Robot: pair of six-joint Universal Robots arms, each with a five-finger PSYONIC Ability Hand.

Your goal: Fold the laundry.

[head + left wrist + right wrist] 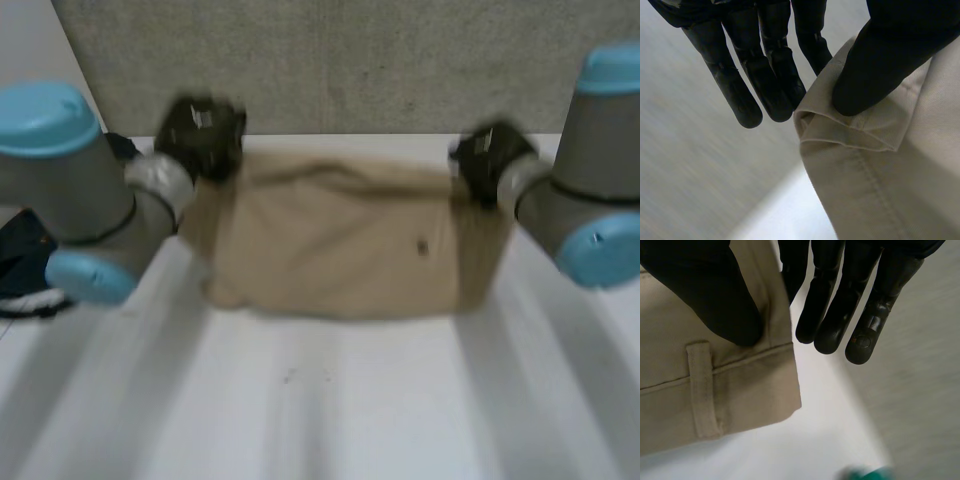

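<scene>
On the near part of the white table (320, 400) the surface is bare. Beyond it, above the far half, hang the beige trousers (340, 250), spread wide from side to side, with the far edge stretched between the two hands. At the far left corner the left hand (203, 135) pinches the cloth: its thumb (875, 70) presses on the folded hem and one finger goes behind it, while the other fingers stay straight beside the cloth. At the far right corner the right hand (487, 160) grasps the waistband in the same way, with its thumb (715, 295) just beside a belt loop (702, 390). Behind both hands stands a grey wall (350, 60).
</scene>
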